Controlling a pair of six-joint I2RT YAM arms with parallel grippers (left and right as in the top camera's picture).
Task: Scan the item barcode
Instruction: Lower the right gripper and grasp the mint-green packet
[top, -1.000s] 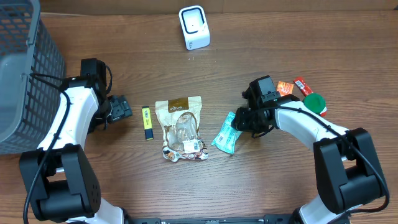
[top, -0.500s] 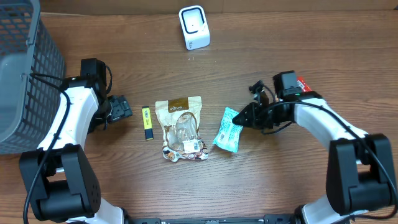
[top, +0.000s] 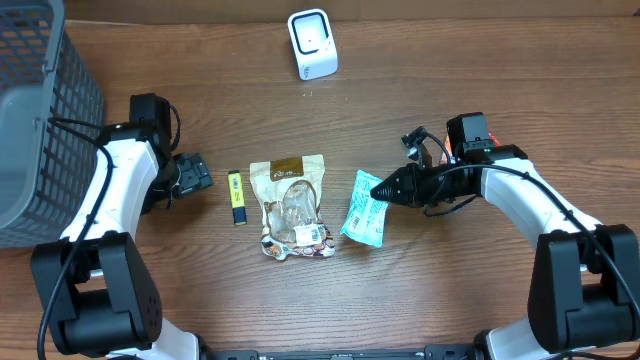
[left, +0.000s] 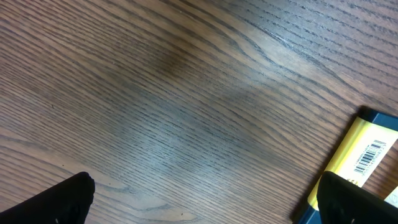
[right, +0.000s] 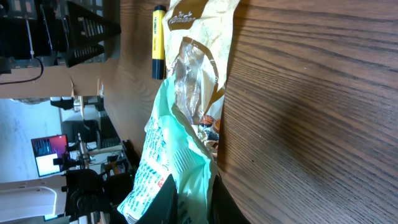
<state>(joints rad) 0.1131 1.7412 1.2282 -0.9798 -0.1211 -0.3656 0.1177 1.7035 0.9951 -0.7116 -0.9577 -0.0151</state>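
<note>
On the table (top: 450, 60), with the basket (top: 40, 120) at its far left, the bag (top: 292, 205) lies mid-table, the packet (top: 364, 212) just right of it with a corner clenched in the right gripper (top: 380, 187), the scanner (top: 312, 43) well beyond them, and the marker (top: 236, 196) left of the bag, near the wide-spread, empty left gripper (top: 197, 172).

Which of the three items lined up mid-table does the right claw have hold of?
The mint-green plastic packet, rightmost of the three: the right claw pinches its far end. The tan snack pouch and the yellow marker pen lie untouched.
</note>
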